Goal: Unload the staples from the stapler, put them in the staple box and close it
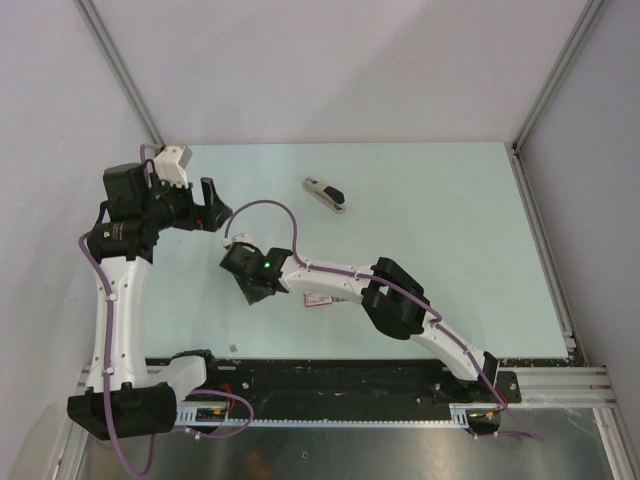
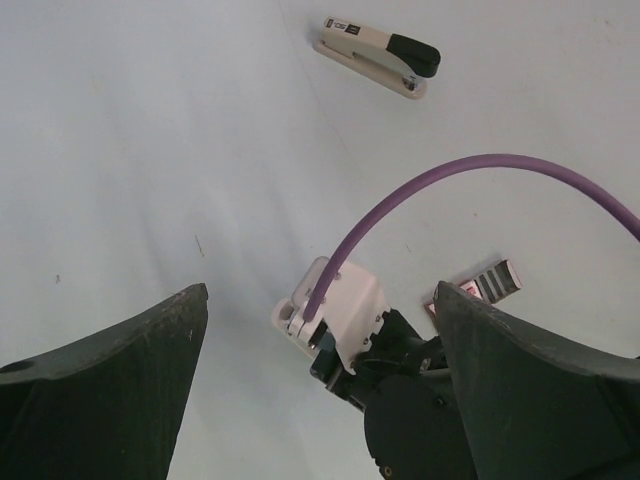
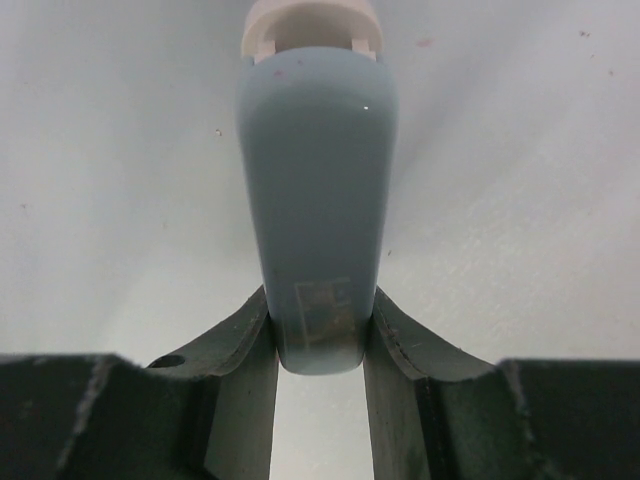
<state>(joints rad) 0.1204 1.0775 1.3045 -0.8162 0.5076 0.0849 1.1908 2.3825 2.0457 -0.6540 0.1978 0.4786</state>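
The stapler [image 1: 325, 194], silver-grey with a black top, lies flat on the table at the far middle, apart from both grippers. It also shows in the left wrist view [image 2: 375, 58], at the top. My left gripper [image 1: 210, 204] is open and empty above the table's left side [image 2: 320, 300]. My right gripper [image 1: 250, 284] is down at the table left of centre. In the right wrist view it [image 3: 320, 340] is shut on the near end of a smooth blue-grey elongated object [image 3: 318, 190] with a white far end. That object is hidden under the gripper in the top view.
A flat red-and-white packet with a grey strip [image 1: 318, 298] lies under the right forearm; its end shows in the left wrist view [image 2: 490, 282]. A purple cable [image 2: 470, 175] arcs over the right wrist. Aluminium frame posts and walls bound the table [image 1: 450, 200].
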